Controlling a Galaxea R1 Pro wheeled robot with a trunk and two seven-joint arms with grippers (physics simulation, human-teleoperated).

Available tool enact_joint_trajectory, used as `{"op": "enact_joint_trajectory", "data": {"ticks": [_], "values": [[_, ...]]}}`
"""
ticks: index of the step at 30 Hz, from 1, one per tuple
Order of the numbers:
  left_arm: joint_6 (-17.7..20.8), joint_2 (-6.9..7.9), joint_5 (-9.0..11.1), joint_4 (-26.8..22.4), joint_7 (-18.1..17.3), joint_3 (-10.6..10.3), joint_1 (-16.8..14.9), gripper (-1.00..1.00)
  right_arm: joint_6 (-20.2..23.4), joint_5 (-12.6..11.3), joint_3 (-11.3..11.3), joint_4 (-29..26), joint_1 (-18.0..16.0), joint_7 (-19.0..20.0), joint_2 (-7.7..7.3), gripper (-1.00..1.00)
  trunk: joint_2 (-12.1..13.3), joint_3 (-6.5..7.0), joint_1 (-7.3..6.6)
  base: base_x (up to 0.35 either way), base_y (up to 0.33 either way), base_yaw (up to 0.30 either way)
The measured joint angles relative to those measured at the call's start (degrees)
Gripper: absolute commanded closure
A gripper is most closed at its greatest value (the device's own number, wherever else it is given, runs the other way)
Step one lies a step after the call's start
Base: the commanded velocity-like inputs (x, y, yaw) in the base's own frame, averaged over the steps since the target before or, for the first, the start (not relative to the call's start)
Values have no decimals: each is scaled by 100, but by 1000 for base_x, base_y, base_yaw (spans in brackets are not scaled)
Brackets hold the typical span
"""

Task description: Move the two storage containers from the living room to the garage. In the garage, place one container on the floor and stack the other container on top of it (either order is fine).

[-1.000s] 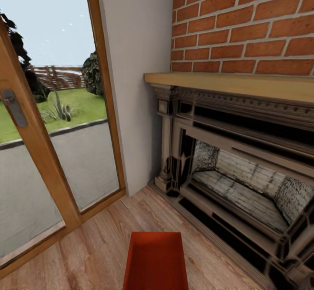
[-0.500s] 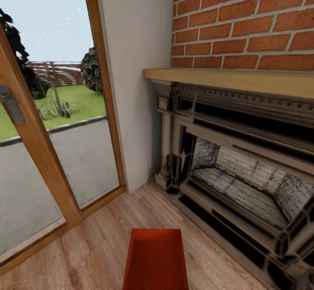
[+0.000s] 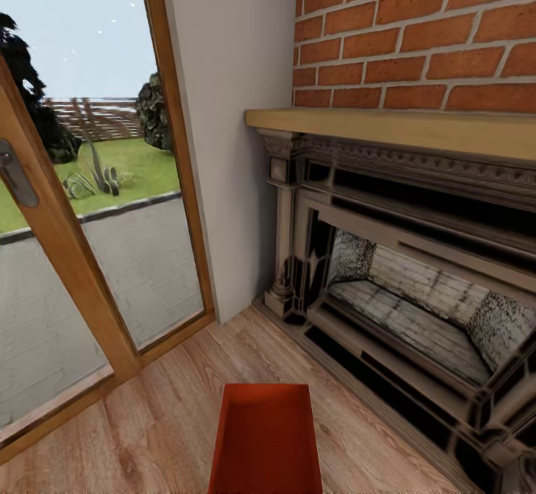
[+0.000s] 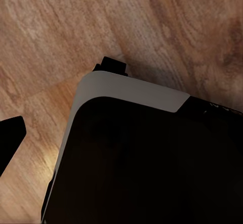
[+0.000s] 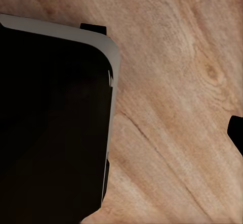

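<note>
You're in the living room here, facing the corner where the brick fireplace (image 3: pixel 417 286) meets the wood-framed glass door (image 3: pixel 89 204), with garden and paving visible through the glass. One orange-red storage container (image 3: pixel 266 442) sits right at the bottom middle of your head view, open side up, empty inside, over the wood-plank floor (image 3: pixel 156 419); whether it rests on the planks or is being carried in front of you, I can't tell from this angle. The second container isn't something I can place from these views. Both wrist cameras look down on light wood planks, each with a big dark, pale-edged body (image 4: pixel 147 158) across the view, likely part of your own robot. A dark tip (image 4: pixel 10 138) pokes in at the edge of the left wrist view and another in the right, but the jaws themselves aren't shown well enough, so I can't tell if either is open, closed or gripping. By my reckoning the task is early: nothing has reached the garage, and the haul, the placing and the stacking are all ahead of you.
</note>
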Motion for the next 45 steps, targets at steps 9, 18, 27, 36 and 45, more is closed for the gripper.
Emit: {"op": "enact_joint_trajectory", "data": {"ticks": [9, 18, 27, 36, 45], "values": [[0, 0, -1, -2, 0, 3, 0, -100, -3, 0, 0, 0, 0, 55, -9, -100, 0, -84, 0, 0, 0, 0], [0, 0, -1, -3, 0, 2, 0, -100, 2, 6, 0, 0, 0, 69, -8, -100, 0, -168, 0, 0, 0, 0], [0, 0, -1, 0, 0, 1, 0, -100, 2, 8, 0, 0, 0, 70, -8, -100, 0, -251, 0, 0, 0, 0], [0, 0, -1, -3, 0, 5, 0, -100, 10, 7, 0, 0, 0, 77, -8, -100, 0, -335, 0, 0, 0, 0], [0, 0, -1, 0, 0, 3, 0, -100, 14, 7, 0, 0, 0, 82, -8, -100, 0, -419, 0, 0, 0, 0]]}}
